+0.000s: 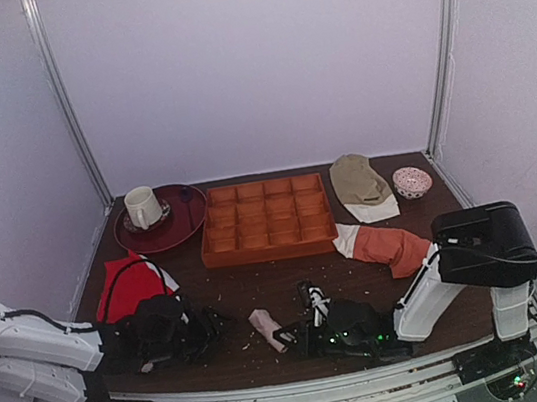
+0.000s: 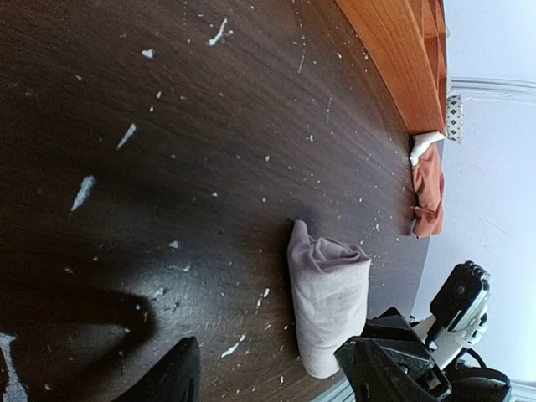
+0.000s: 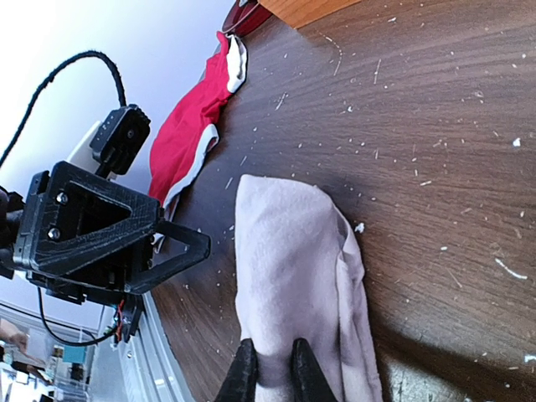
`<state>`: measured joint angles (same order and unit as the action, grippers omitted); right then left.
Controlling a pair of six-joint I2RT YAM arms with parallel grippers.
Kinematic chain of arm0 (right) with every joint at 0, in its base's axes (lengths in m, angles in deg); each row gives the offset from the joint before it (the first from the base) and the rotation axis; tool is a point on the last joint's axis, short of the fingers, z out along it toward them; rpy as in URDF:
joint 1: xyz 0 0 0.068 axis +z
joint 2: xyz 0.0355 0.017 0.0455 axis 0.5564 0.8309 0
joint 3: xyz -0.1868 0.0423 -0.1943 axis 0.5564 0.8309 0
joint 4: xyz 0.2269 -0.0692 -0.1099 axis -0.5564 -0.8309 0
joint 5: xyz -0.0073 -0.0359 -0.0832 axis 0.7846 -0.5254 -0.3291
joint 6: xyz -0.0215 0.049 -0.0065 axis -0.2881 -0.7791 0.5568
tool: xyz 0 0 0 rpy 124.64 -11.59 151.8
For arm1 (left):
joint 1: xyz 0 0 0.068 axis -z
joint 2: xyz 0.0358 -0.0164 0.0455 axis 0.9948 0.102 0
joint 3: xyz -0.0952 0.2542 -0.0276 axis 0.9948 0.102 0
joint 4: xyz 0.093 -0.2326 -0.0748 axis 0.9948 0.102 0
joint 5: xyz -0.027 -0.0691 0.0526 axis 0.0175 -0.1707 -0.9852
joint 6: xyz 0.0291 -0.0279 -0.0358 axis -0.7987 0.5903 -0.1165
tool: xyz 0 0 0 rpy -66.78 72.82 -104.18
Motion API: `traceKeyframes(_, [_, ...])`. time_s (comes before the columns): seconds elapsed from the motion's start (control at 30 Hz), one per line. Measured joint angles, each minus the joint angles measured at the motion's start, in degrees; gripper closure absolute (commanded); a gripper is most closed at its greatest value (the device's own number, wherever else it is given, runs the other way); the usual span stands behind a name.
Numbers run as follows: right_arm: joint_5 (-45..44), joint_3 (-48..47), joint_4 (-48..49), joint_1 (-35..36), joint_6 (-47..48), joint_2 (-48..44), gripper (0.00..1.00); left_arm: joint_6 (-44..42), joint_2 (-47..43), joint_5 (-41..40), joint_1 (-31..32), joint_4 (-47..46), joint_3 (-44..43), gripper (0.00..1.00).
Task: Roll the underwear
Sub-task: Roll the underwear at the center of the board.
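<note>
Top view: left gripper (image 1: pixel 211 324) is a dark blob, jaws unreadable. Left arm (image 1: pixel 18 350) clipped by the left edge. Right gripper (image 1: pixel 291 337) lost in black clutter, its contact with the underwear (image 1: pixel 265 328) too small to tell.

Left wrist view: both dark fingers (image 2: pixel 172 377) cut by the bottom edge. The underwear's lower end is in view beside the right gripper's body. Orange tray (image 2: pixel 402 50) cropped at top.

Right wrist view: own fingers (image 3: pixel 243 377) cut by the bottom edge, tips only. The underwear's near end runs off there too. Red garment (image 3: pixel 188 126) partly behind the left gripper.
</note>
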<state>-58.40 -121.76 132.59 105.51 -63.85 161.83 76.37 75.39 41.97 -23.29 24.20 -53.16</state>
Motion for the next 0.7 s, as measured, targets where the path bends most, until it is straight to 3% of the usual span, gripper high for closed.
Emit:
traceKeyframes(0.33, [-0.4,0.9,4.5,0.0,-7.6,2.0,1.00,0.0,2.8,0.2,0.5,-3.3,-0.2,0.36])
traceKeyframes(0.57, [-1.0,3.1,15.0,-0.4,-13.8,5.4,1.00,0.0,4.4,0.4,0.7,-5.2,-0.3,0.34])
traceKeyframes(0.7, [-1.2,3.3,16.2,-0.4,-14.8,5.8,1.00,0.0,6.5,1.1,1.0,-7.4,-0.4,0.34])
